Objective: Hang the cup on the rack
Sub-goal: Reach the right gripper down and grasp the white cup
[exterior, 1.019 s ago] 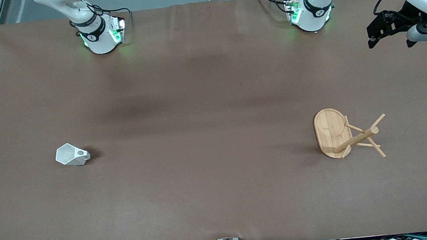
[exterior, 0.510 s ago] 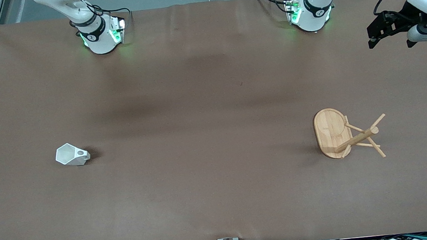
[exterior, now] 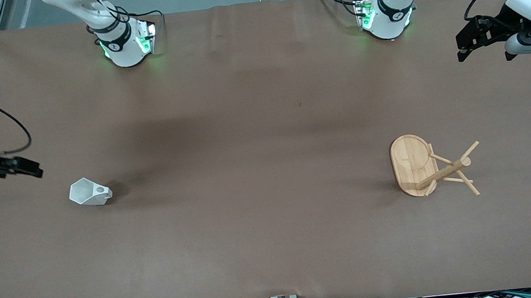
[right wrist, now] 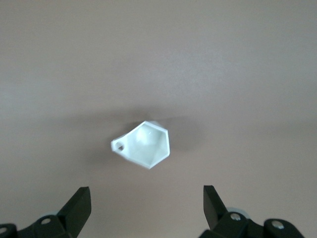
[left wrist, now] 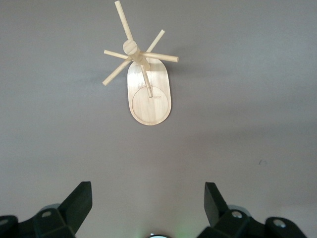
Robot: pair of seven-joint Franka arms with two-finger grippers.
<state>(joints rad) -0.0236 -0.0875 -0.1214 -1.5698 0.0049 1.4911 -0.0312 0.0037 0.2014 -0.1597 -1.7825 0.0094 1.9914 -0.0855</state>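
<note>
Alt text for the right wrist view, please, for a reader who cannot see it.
A small white faceted cup stands alone on the brown table, its open polygonal rim facing the camera and its blocky handle with a round hole sticking out to one side. The right hand hangs above it, fingers spread wide, touching nothing.

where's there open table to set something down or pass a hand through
The wide brown stretch between the cup and the rack is bare. Only the rack's pegs crowd their spot. The right gripper hovers beside the cup; the left gripper waits open.
</note>
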